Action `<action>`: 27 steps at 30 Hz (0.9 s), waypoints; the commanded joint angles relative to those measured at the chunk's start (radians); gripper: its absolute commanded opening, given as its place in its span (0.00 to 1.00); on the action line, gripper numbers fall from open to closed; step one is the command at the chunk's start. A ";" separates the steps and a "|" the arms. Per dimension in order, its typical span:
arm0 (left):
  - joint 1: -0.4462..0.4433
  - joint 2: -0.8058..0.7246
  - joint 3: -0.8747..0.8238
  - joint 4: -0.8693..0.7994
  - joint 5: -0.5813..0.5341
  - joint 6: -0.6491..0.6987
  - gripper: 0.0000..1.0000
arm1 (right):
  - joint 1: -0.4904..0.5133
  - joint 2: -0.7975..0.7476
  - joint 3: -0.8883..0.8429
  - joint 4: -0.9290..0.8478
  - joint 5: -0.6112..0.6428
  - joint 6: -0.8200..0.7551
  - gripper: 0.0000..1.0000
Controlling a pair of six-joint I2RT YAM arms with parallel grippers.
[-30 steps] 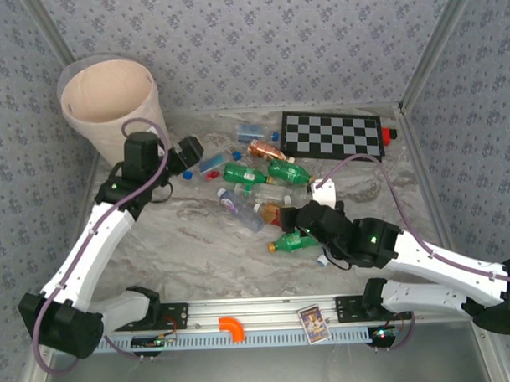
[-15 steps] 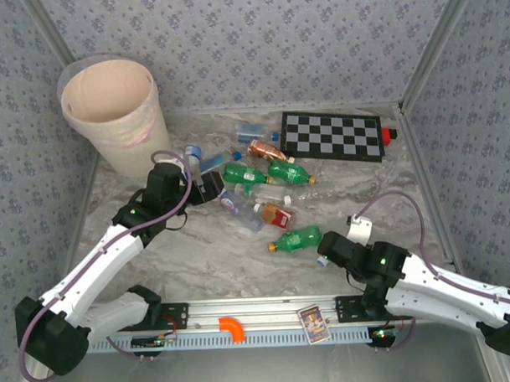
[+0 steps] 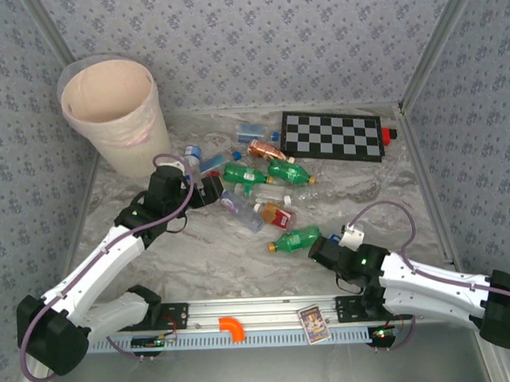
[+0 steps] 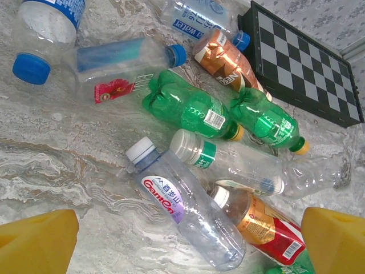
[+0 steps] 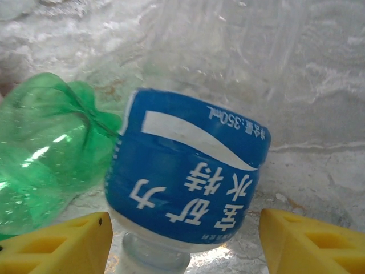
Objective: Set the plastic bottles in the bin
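Observation:
Several plastic bottles lie in a pile mid-table: green ones (image 3: 244, 175) (image 3: 288, 171), a copper one (image 3: 262, 150), a red-labelled one (image 3: 277, 214), and one green bottle (image 3: 296, 239) nearer the front. The bin (image 3: 110, 112) stands at the far left. My left gripper (image 3: 211, 191) is open at the pile's left edge; a clear white-capped bottle (image 4: 182, 205) lies on the table beyond its yellow fingers (image 4: 37, 242). My right gripper (image 3: 320, 252) is open by the front green bottle's base (image 5: 45, 154), with a clear blue-labelled bottle (image 5: 188, 182) between its fingers (image 5: 313, 242), untouched.
A black-and-white checkerboard (image 3: 333, 135) lies at the back right, a red piece (image 3: 390, 135) at its end. Blue-capped bottles (image 4: 43, 34) lie near the bin. Patterned walls close in the back, left and right. An orange part (image 3: 232, 327) and a card (image 3: 311, 323) sit on the front rail.
My left gripper came down from beside the bin to the pile's left edge. My right gripper drew back from the red-labelled bottle to the front green bottle's base.

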 commanded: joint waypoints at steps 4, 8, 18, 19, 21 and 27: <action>-0.005 -0.004 0.018 -0.003 -0.026 0.004 1.00 | -0.004 -0.026 -0.068 0.075 -0.007 0.082 0.64; -0.005 -0.003 0.017 -0.011 -0.029 0.007 1.00 | -0.006 -0.025 -0.079 0.069 -0.019 0.080 0.57; -0.006 -0.004 0.027 -0.046 -0.035 0.001 1.00 | -0.008 -0.044 -0.082 0.048 0.011 0.050 0.36; -0.005 -0.004 0.031 -0.052 -0.032 0.001 1.00 | -0.009 -0.050 -0.072 0.034 0.025 0.040 0.36; -0.004 -0.003 0.037 -0.055 -0.020 -0.001 1.00 | -0.010 -0.057 -0.045 0.004 0.057 0.008 0.36; -0.004 0.003 0.038 -0.018 0.064 -0.030 1.00 | -0.007 -0.085 0.042 -0.014 0.107 -0.172 0.31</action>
